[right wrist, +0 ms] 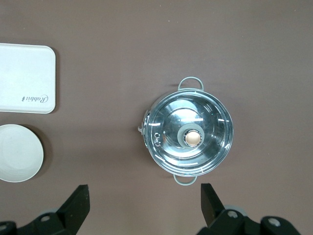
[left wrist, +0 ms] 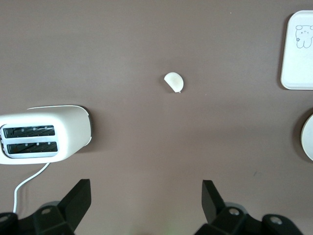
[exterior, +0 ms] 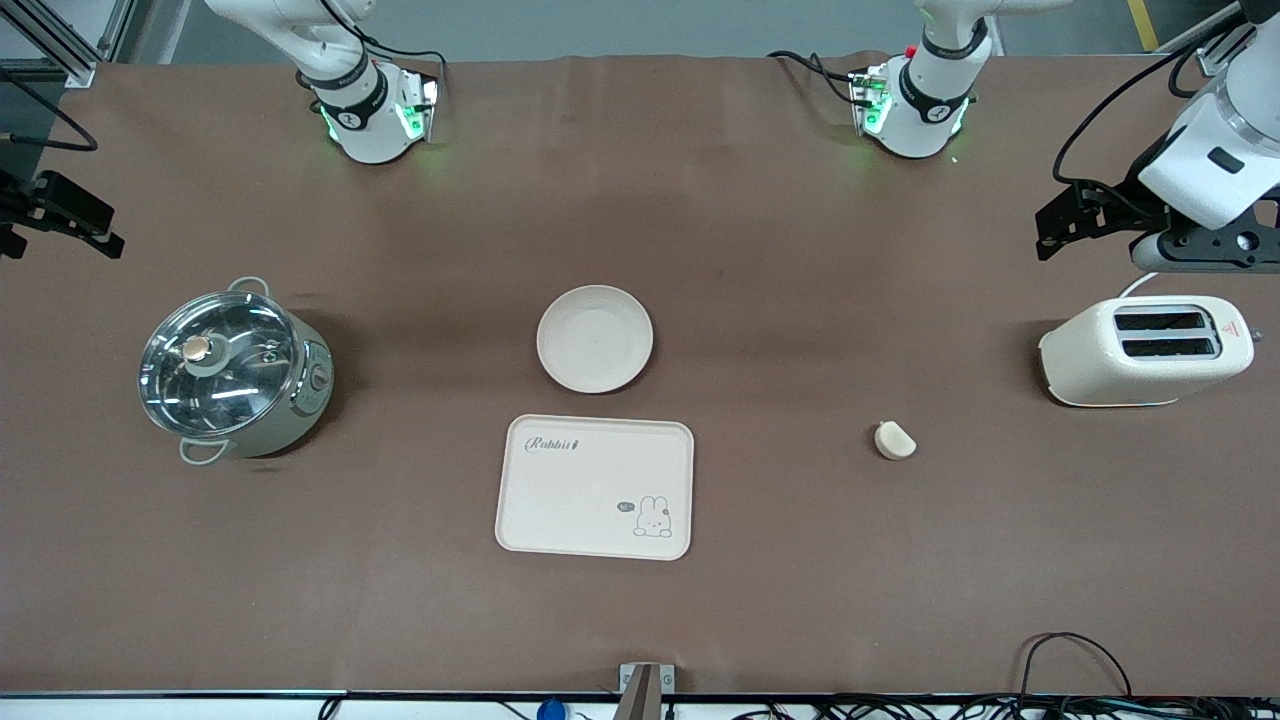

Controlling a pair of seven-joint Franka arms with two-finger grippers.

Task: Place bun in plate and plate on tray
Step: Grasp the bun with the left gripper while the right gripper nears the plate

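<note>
The bun (exterior: 894, 440), a small pale half-moon lump, lies on the brown table between the tray and the toaster; it also shows in the left wrist view (left wrist: 173, 82). The round cream plate (exterior: 595, 338) (right wrist: 17, 152) sits empty mid-table. The cream "Rabbit" tray (exterior: 580, 500) (left wrist: 298, 49) (right wrist: 24, 78) lies just nearer the camera than the plate, also empty. My left gripper (exterior: 1075, 225) (left wrist: 146, 196) hangs open and empty above the table beside the toaster. My right gripper (exterior: 55, 235) (right wrist: 144, 198) hangs open and empty over the table beside the pot.
A cream two-slot toaster (exterior: 1145, 352) (left wrist: 44, 139) stands at the left arm's end, its cord trailing. A steel pot with a glass lid (exterior: 235, 370) (right wrist: 190, 137) stands at the right arm's end. Cables run along the table's front edge.
</note>
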